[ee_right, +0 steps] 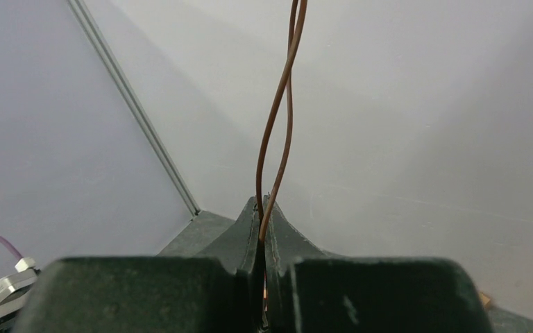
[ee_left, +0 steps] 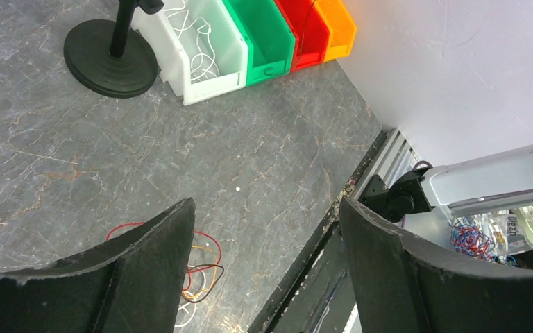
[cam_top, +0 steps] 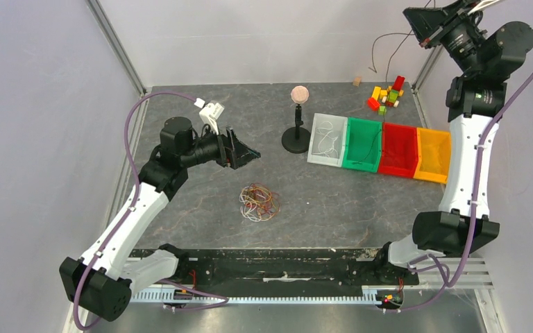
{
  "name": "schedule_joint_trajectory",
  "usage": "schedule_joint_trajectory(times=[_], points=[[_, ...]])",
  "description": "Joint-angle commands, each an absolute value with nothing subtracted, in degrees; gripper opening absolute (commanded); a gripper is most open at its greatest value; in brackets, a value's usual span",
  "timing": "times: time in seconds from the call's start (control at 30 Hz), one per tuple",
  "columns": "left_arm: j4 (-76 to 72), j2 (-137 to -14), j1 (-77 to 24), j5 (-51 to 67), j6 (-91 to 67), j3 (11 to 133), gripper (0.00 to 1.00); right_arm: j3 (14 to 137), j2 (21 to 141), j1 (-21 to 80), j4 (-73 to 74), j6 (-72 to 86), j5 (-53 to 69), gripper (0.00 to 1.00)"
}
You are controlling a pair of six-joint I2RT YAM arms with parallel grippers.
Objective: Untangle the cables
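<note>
The cables (cam_top: 260, 202) lie as a small tangle of red, orange, white and dark loops in the middle of the table. My left gripper (cam_top: 247, 157) hovers up and to the left of them, open and holding nothing. In the left wrist view the left gripper (ee_left: 267, 202) has its fingers wide apart, and the tangle's edge (ee_left: 202, 266) shows beside the left finger (ee_left: 159, 257). My right gripper (cam_top: 420, 26) is raised high at the back right. The right wrist view shows the right gripper (ee_right: 262, 208) shut on a thin brown cable (ee_right: 277, 125), whose loose end (cam_top: 377, 54) dangles by the back wall.
A row of bins stands at the right: white (cam_top: 316, 148) with white cables in it, green (cam_top: 350, 147), red (cam_top: 398, 150), orange (cam_top: 433, 154). A black stand (cam_top: 296, 142) topped by a pink ball is left of them. Coloured blocks (cam_top: 386, 96) sit at the back.
</note>
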State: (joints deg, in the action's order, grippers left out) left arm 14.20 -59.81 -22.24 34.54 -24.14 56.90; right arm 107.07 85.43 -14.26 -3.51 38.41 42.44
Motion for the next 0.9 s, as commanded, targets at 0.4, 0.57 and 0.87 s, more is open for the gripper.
schedule_joint_trajectory(times=[0.4, 0.57, 0.87], points=[[11.98, -59.27, -22.07, 34.19, -22.18, 56.89, 0.83, 103.11, 86.40, -16.71, -10.81, 37.96, 43.41, 0.00], [12.00, -59.14, -22.09, 34.10, -22.33, 56.36, 0.83, 92.82, 84.52, -16.61, -10.77, 37.17, 44.43, 0.00], [11.84, -59.47, -22.07, 34.19, -22.33, 56.16, 0.83, 86.80, 80.45, -15.98, -15.34, 40.66, 46.92, 0.00]])
